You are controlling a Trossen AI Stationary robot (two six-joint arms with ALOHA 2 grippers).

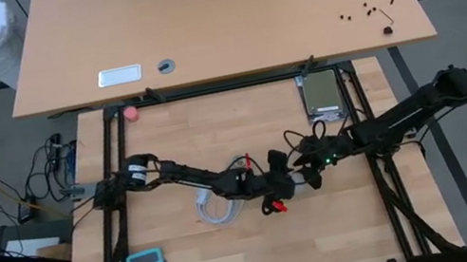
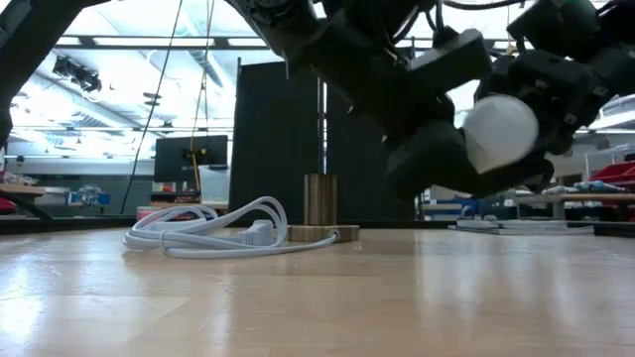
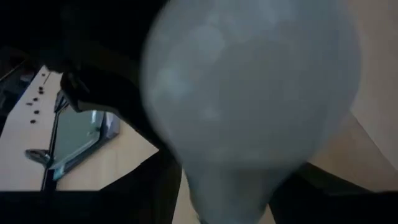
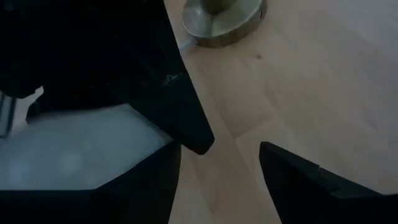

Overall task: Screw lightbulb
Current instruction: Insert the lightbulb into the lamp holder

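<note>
Bulb: your lightbulb (image 3: 249, 99) fills the left wrist view, glass end toward that camera; in the low view it hangs clear above the desk (image 2: 317, 297), right of centre.
Left hand: the left hand (image 1: 274, 185) meets the bulb mid-desk; you cannot tell from these views whether its fingers are clamped on the glass.
Right hand: the right hand (image 1: 309, 164) comes in from the right, but it is not clamped on the bulb.
Socket: the brass socket (image 2: 319, 210) stands upright farther back by the white cord (image 2: 203, 230), with nothing in it.
Done: bulb lifted.
Left for you: carry it over the socket, seat the thread, turn it in.
</note>
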